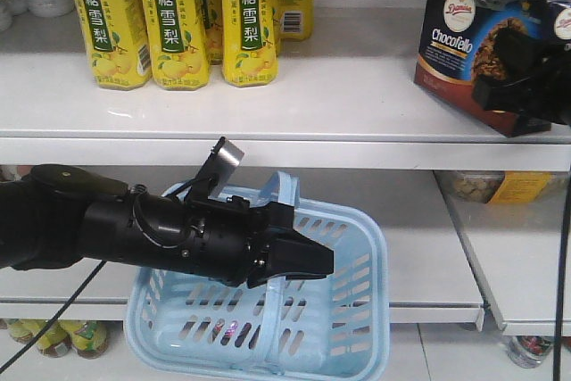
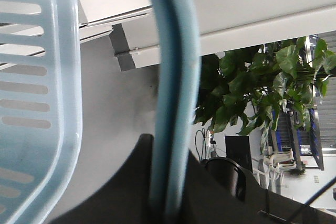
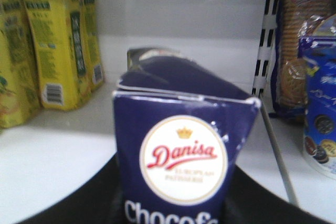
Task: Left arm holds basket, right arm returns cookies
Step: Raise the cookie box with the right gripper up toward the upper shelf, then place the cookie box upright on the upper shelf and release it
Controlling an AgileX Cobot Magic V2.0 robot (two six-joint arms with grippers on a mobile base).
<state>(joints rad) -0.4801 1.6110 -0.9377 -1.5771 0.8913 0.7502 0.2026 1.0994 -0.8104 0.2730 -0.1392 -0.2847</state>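
The light blue basket point(image 1: 348, 327) hangs in front of the lower shelf. My left gripper point(image 1: 303, 260) is shut on its swing handle point(image 1: 284, 186). In the left wrist view the handle point(image 2: 176, 103) runs up out of the closed black jaws, with the basket's slotted wall point(image 2: 31, 103) to the left. The navy and brown Chocofello cookies box point(image 1: 464, 42) stands tilted at the right of the upper shelf, its lower edge at the shelf surface. My right gripper point(image 1: 522, 73) is shut on its right end. The right wrist view shows the box point(image 3: 181, 145) clamped between the jaws of the right gripper point(image 3: 173, 208).
Several yellow drink cartons point(image 1: 178, 15) stand at the left of the white upper shelf point(image 1: 339, 95); they also show in the right wrist view point(image 3: 52, 45). Biscuit packs point(image 3: 294, 51) and a blue pack point(image 3: 320, 124) sit right of the box. Bottles point(image 1: 53, 336) lie below left.
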